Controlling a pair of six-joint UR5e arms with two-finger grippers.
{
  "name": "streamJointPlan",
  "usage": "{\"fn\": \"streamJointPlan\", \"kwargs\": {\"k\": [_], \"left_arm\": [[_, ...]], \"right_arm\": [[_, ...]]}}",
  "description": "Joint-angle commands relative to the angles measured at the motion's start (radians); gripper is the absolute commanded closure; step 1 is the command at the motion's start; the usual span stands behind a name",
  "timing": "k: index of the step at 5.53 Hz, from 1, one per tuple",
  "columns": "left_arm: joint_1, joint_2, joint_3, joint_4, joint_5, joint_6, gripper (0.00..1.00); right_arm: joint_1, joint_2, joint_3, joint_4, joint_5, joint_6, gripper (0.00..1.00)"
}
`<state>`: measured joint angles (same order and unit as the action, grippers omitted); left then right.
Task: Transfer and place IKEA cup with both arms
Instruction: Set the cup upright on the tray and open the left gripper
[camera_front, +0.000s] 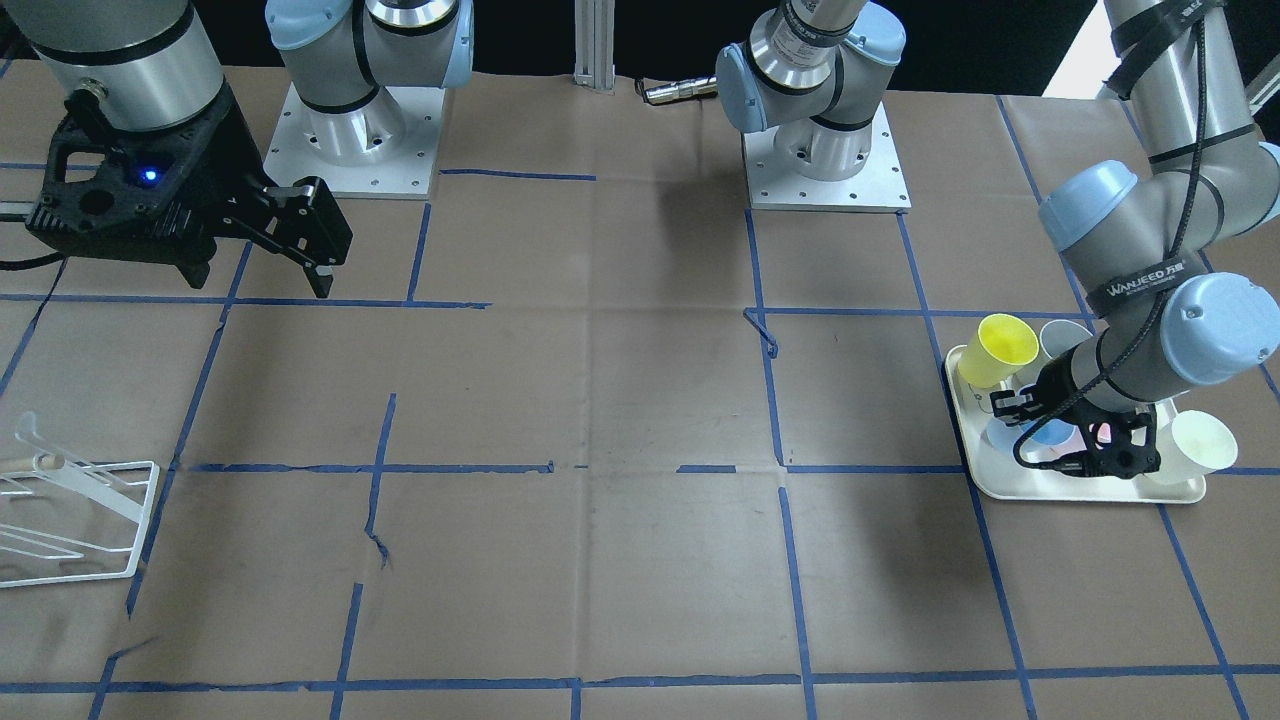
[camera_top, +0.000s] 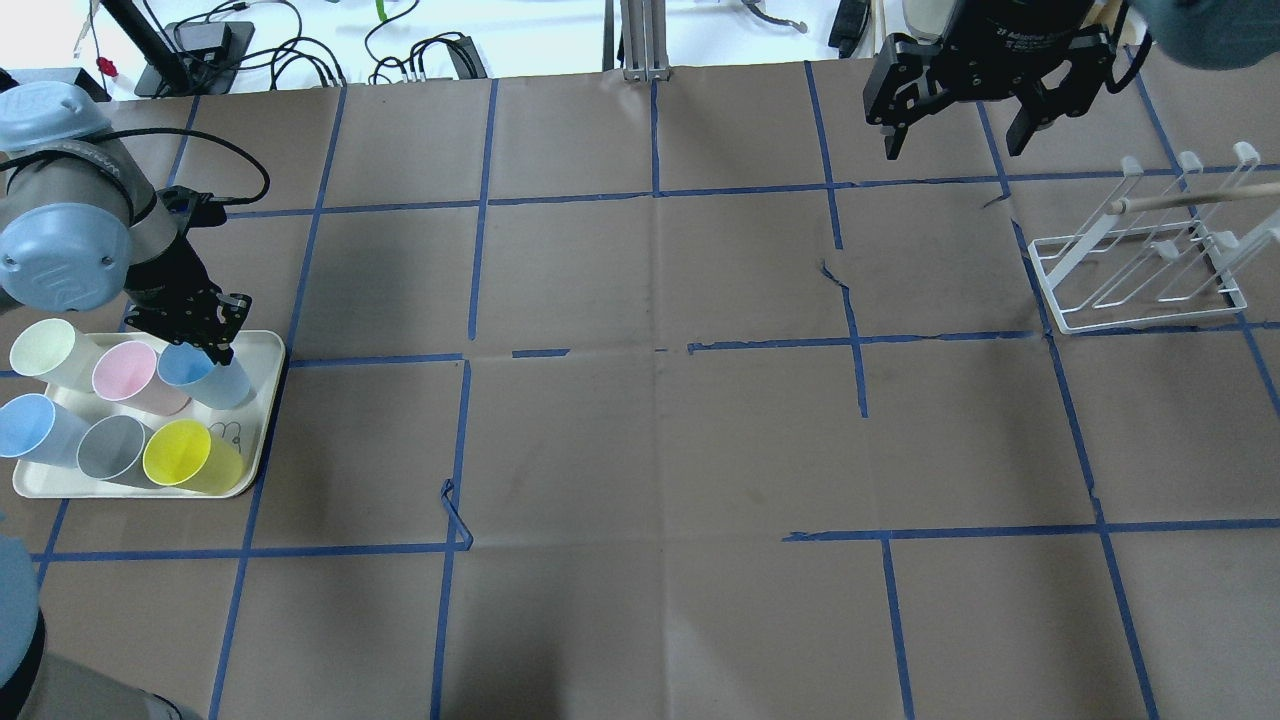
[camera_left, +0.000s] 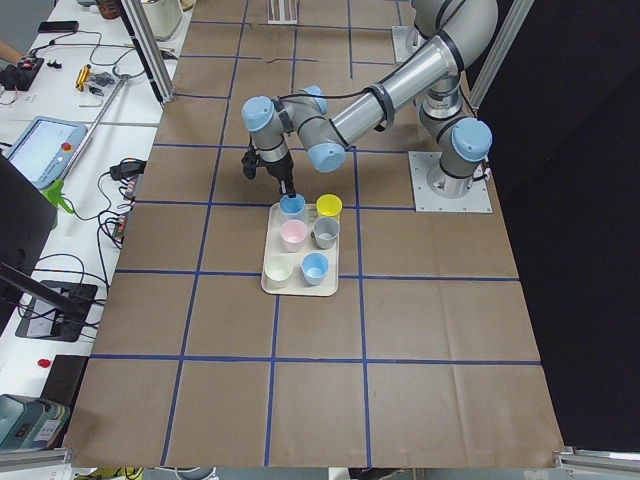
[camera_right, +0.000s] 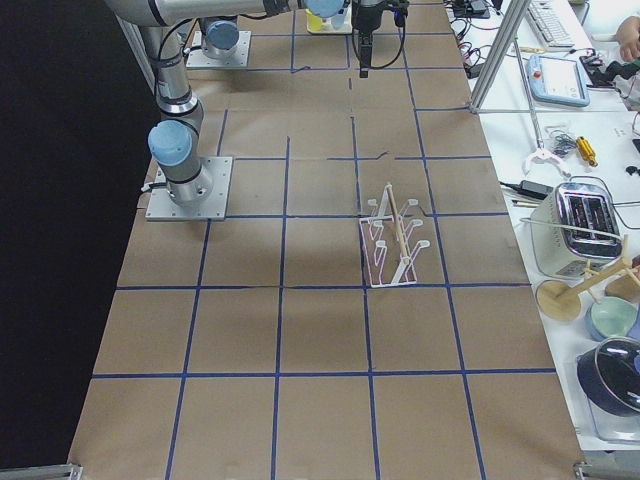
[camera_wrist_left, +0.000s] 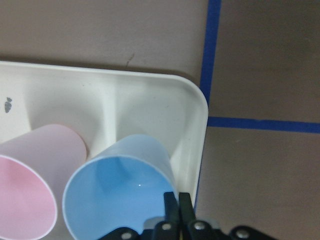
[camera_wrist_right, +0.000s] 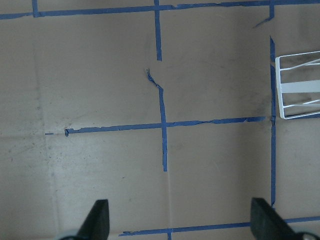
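Note:
The IKEA cup (camera_top: 203, 372), a pale-blue tumbler, stands in the far right corner of a cream tray (camera_top: 262, 405) at the table's left end. My left gripper (camera_top: 221, 347) is shut on its rim. In the left wrist view the two fingers pinch the cup (camera_wrist_left: 117, 192) wall at the rim, one inside and one outside. The cup (camera_front: 1052, 434) also shows in the front-facing view, partly hidden by the gripper. A second light-blue cup (camera_top: 27, 427) stands at the tray's left edge. My right gripper (camera_top: 952, 150) is open and empty, high above the table's far right.
The tray also holds a pink cup (camera_top: 127, 372), a grey cup (camera_top: 110, 447), a yellow cup (camera_top: 180, 457) and a pale cup (camera_top: 45, 349). A white wire rack (camera_top: 1140, 262) stands at the right end. Blue tape lines cross the brown table paper.

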<state>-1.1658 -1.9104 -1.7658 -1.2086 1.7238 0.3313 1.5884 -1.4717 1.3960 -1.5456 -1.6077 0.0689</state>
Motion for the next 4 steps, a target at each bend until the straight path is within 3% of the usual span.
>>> {"fn": "streamJointPlan", "kwargs": {"k": [1,2,4], "left_arm": [[0.000,-0.002,0.000,0.001,-0.004,0.000,0.24],[0.000,0.010,0.018,-0.015,-0.001,0.000,0.11],[-0.043,0.126,0.044,-0.146,-0.016,-0.009,0.02]], "right_arm": [[-0.004,0.002,0.000,-0.001,0.024,0.002,0.00],[-0.005,-0.002,0.000,-0.002,0.023,0.003,0.00],[-0.005,-0.004,0.001,-0.001,0.018,0.002,0.00]]}}
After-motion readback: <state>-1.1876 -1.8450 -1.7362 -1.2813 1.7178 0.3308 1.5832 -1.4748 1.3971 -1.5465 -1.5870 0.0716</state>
